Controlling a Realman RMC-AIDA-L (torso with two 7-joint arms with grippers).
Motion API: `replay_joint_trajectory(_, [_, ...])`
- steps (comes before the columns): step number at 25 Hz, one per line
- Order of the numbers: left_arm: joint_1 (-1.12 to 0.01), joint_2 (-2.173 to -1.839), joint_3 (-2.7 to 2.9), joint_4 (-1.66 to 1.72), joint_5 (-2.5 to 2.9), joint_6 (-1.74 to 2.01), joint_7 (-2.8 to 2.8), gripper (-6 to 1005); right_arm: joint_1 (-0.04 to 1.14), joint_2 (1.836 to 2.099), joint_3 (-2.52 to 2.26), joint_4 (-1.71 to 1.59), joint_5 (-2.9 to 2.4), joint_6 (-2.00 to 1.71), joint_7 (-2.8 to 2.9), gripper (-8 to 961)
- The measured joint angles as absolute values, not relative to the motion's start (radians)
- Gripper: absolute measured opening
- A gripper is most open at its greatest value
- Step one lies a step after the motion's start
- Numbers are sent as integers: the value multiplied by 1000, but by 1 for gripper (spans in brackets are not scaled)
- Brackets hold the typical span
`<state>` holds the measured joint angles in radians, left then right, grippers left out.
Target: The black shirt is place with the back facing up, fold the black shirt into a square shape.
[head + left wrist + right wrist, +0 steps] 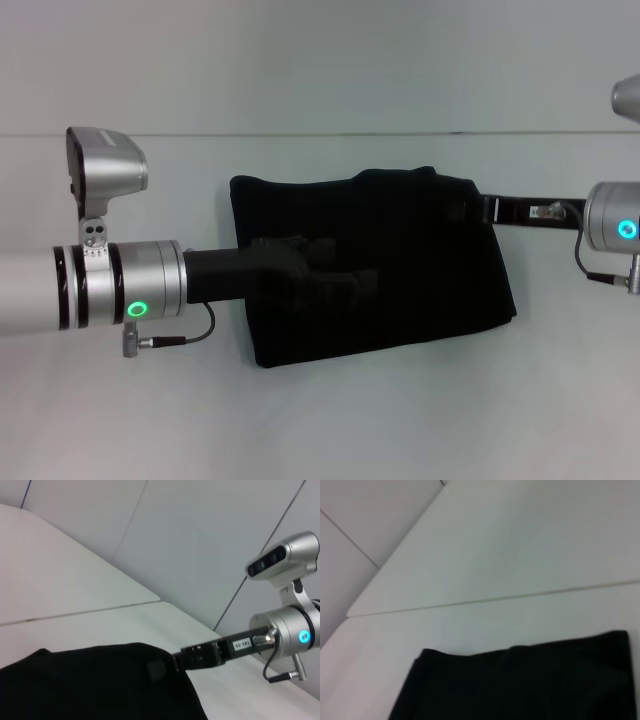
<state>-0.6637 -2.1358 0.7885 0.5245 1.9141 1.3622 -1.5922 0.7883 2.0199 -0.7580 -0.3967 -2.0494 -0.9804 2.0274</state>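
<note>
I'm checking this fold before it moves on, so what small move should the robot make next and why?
Probably draw both claws outward off the black shirt. It already lies as a compact, roughly square bundle on the white table, while the left claw lies over its middle and the right claw sits at its far right edge.

A plain white surface (pixel 330 420) fills the foreground, with a thin seam (pixel 520 596) across it. Behind rises a pale grey panelled wall (pixel 200 540) with dark joint lines. Lighting is soft and even.
</note>
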Motion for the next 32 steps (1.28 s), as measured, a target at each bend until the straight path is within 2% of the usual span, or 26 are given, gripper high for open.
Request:
replay_joint_trajectory(9, [-684,-2130,788,523,1878,1234,-1636,936,759,2020,-753,-390,-2049,-940,2020,160])
replay_joint_trajectory(14, [-722,-2126,788,516,1862,1020,-1780,937,742,1998,-745,-419,-2042,-980,2052,266])
replay_joint_trajectory(20, [-743,-2118,799,509,1891,848,-1974,936,738,1953,-743,-461,-2045,-1057,2122,393])
replay_joint_trajectory(23, [-764,-2108,802,481,1934,788,-2052,936,740,1933,-753,-467,-2051,-1070,2144,636])
replay_joint_trajectory(29, [-811,-2098,803,404,1969,705,-2095,937,751,1927,-759,-467,-2077,-1072,2161,768])
replay_joint_trajectory(32, [-828,-2101,804,383,1969,674,-2095,937,759,1928,-759,-467,-2077,-1068,2161,772])
